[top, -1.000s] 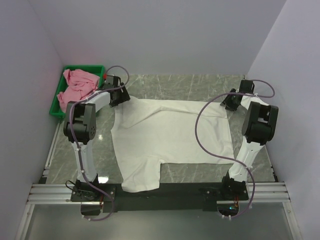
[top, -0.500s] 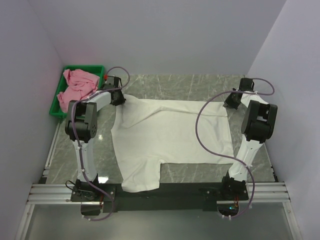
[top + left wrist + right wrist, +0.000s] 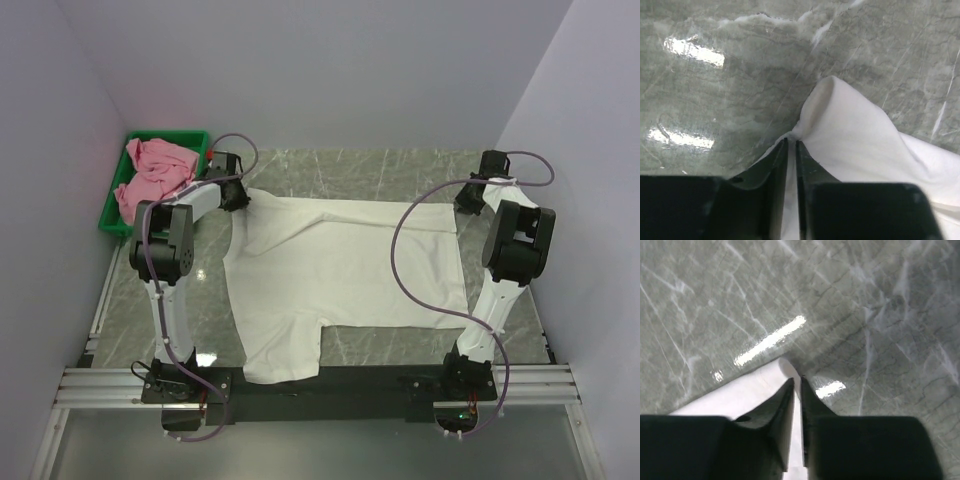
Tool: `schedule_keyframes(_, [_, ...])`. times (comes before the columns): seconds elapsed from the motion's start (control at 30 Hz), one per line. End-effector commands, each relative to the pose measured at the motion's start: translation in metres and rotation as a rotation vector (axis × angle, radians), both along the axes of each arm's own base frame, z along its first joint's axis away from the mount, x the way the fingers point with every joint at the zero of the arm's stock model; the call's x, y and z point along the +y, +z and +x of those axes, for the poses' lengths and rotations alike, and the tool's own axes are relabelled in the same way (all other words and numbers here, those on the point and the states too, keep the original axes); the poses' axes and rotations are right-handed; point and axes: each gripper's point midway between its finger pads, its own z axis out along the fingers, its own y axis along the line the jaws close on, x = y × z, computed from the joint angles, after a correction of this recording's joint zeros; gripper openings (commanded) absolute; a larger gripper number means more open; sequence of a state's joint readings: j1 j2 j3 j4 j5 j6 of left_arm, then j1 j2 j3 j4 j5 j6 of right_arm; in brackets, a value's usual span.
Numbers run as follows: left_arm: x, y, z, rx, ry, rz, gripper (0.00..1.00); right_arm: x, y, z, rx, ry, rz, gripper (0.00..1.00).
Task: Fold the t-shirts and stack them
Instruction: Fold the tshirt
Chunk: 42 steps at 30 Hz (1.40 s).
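Left pincer (image 3: 791,141) stands narrow, jaws nearly together, with a fold of the white t-shirt (image 3: 340,265) clamped between them; the cloth rises in a small peak just beyond the tips. Right pincer (image 3: 796,381) is likewise narrow and appears to hold only the extreme tip of a shirt corner, so that bite is judged thin.

The white t-shirt lies on the table (image 3: 380,165) with its far side folded over, beside the green tray (image 3: 108,225) on the side away from the wall. The left pincer holds the far corner nearest the tray. The right pincer holds the far corner farthest from the tray. One lobe of the shirt reaches toward the arm bases, well apart from the tray. The pink t-shirt (image 3: 150,170) lies bunched inside the tray, not yet folded.

Step in hand, as judged: straightening the folded far edge.

Recommendations:
- Raise both corners together and level, so the edge between them is taut and does not sag.
- Lift clear of the table before straightening the edge, to avoid dragging creases through the body.
- Watch the right corner; a thin bite may slip under tension.
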<state>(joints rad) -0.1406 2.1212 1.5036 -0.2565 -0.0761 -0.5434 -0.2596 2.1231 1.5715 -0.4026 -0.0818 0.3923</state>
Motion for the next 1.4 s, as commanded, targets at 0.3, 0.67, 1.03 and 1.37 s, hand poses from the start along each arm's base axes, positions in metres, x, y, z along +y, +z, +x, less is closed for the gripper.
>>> schedule_keyframes(0.3, [-0.005, 0.125, -0.019, -0.200, -0.037, -0.034, 0.83, 0.045, 0.104, 0.006, -0.196, 0.099, -0.154, 0.56])
schedule_keyframes(0.67, [-0.080, 0.098, -0.084, -0.147, -0.338, -0.023, 0.91, 0.162, 0.149, -0.073, -0.292, 0.340, -0.067, 0.72])
schedule_keyframes(1.03, [-0.088, 0.058, -0.055, -0.087, -0.385, 0.047, 0.65, 0.231, 0.154, -0.166, -0.360, 0.535, 0.104, 0.71])
schedule_keyframes(1.37, [-0.092, 0.024, -0.046, -0.017, -0.393, 0.057, 0.54, 0.243, 0.133, -0.193, -0.342, 0.584, 0.161, 0.70])
